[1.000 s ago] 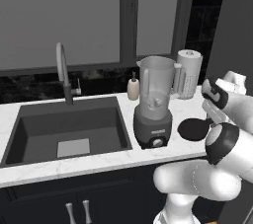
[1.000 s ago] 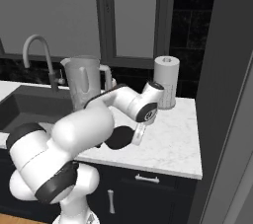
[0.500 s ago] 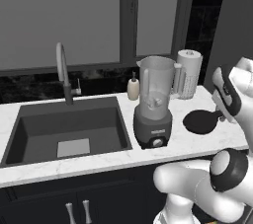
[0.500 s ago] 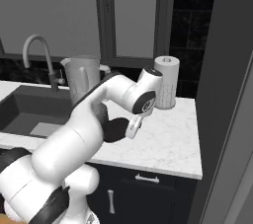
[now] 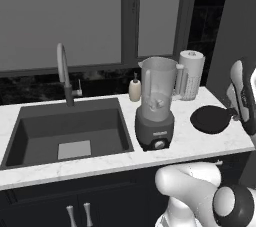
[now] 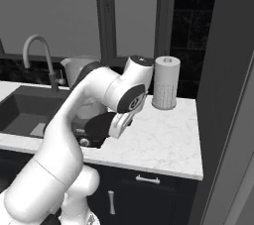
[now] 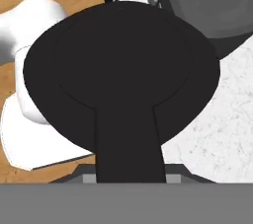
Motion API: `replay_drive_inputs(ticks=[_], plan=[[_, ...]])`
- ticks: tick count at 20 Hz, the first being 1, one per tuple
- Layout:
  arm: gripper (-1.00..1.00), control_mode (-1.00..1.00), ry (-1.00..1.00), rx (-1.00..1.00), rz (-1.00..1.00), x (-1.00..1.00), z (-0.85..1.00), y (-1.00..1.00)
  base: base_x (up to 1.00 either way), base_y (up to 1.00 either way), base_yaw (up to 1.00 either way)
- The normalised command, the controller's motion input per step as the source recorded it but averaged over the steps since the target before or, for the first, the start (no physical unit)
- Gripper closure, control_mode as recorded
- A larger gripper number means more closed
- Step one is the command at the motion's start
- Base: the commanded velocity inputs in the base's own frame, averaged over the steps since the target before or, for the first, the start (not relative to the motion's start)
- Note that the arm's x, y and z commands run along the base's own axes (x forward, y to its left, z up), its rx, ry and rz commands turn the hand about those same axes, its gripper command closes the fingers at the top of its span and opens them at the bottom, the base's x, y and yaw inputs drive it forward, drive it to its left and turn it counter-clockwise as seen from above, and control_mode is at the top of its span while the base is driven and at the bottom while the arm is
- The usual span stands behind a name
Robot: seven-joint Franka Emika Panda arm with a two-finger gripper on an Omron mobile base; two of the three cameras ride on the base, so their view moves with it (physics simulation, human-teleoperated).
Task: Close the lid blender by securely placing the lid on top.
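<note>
Black lid (image 5: 211,119), 1, clamped in the closed gripper (image 5: 234,114) beside 1 open blender (image 5: 157,103).

A dark sink basin (image 5: 70,131) fills the left of the left base view, its curved faucet (image 5: 63,73) rising behind. A small cream soap bottle (image 5: 134,89) and a white paper-towel roll (image 5: 191,75) stand upright toward the centre and right, on the white marble counter (image 5: 200,143).
</note>
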Motion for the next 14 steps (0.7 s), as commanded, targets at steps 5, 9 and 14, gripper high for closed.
replay_drive_inputs(ticks=[5,9,14], plan=[[1.00,-1.00,-0.07,0.00,-0.06,-0.39,0.72,0.33,0.00,0.00,0.00],[1.00,-1.00,-0.07,0.00,-0.05,-0.12,0.72,0.54,0.00,0.00,0.00],[1.00,-1.00,-0.04,0.00,-0.03,-0.01,0.68,0.55,0.00,0.00,0.00]])
